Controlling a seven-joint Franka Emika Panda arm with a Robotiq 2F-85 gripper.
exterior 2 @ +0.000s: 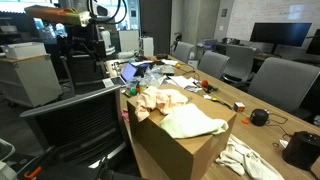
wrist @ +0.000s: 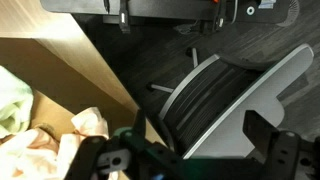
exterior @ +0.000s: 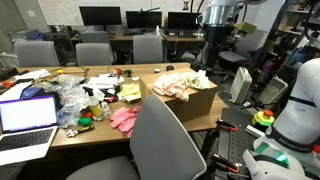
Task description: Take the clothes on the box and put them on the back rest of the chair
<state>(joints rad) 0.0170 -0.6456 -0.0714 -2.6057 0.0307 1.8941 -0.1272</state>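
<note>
Task not started: peach garment (exterior 2: 160,102) and yellow-green garment (exterior 2: 195,122) both lie on cardboard box (exterior 2: 180,155). Chair (exterior: 160,135) back rest bare. Gripper (wrist: 190,158) hovers over grey chair, jaws wide apart, empty.

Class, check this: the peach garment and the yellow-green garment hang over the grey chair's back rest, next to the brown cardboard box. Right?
No. The peach garment and the yellow-green garment lie on top of the brown cardboard box, not over the grey chair's back rest, which is bare. The chair does stand next to the box. Both exterior views show it.
</note>
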